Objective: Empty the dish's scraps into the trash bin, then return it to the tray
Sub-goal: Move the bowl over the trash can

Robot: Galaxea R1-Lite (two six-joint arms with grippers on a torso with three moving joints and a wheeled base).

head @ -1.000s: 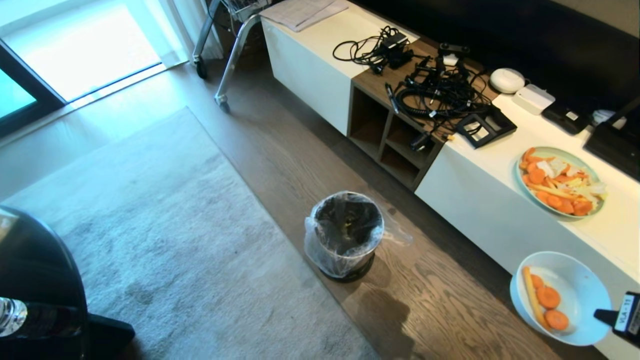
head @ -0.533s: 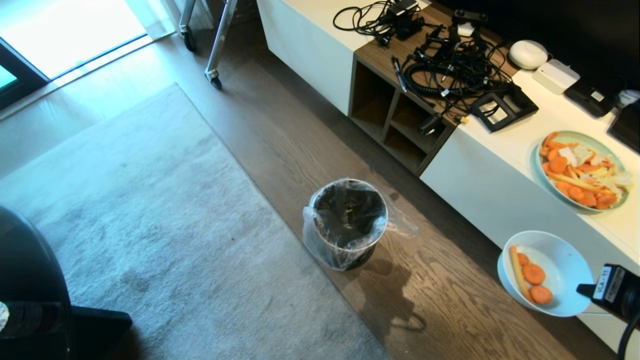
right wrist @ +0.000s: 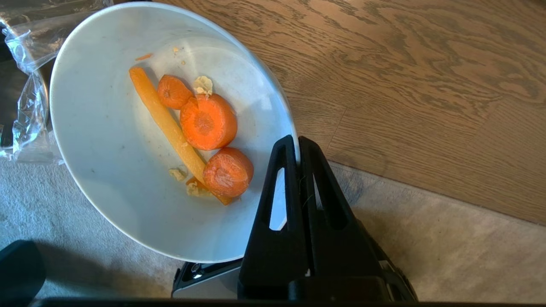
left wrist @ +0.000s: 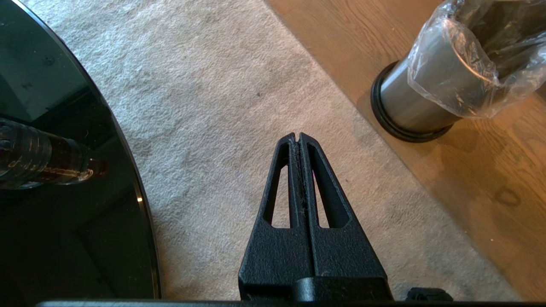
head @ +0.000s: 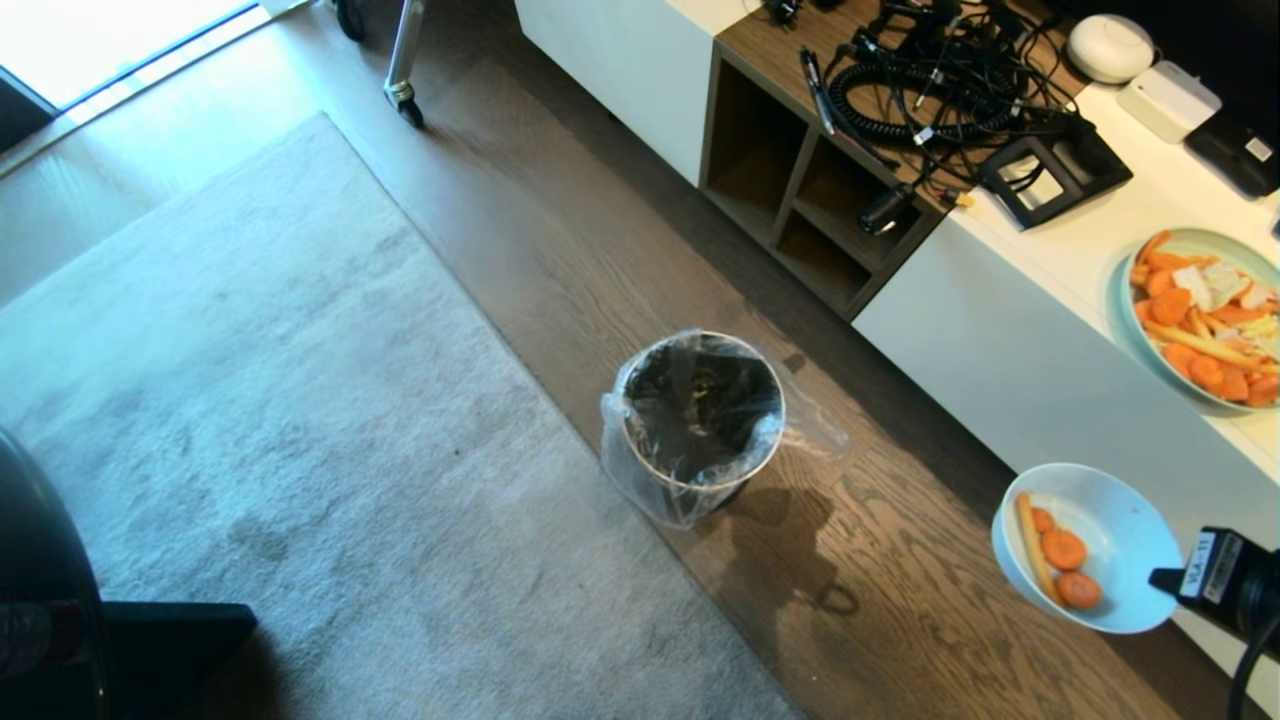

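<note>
Right claw (right wrist: 297, 143) pinches dish (head: 1120, 535) rim; trash bin (head: 700, 420) well apart.

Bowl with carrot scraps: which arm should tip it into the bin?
Right. The right gripper is already clamped on the bowl rim, scraps inside, off to the bin's right. The left gripper is shut, empty, parked over the rug.

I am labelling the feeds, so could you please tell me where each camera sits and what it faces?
Head: high, facing down at floor, trash bin, dish; right pincer at the edge.
Left wrist: behind shut left pincer, over rug.
Right wrist: behind right pincer clamping dish rim, scraps inside.
All three show the bin.
</note>
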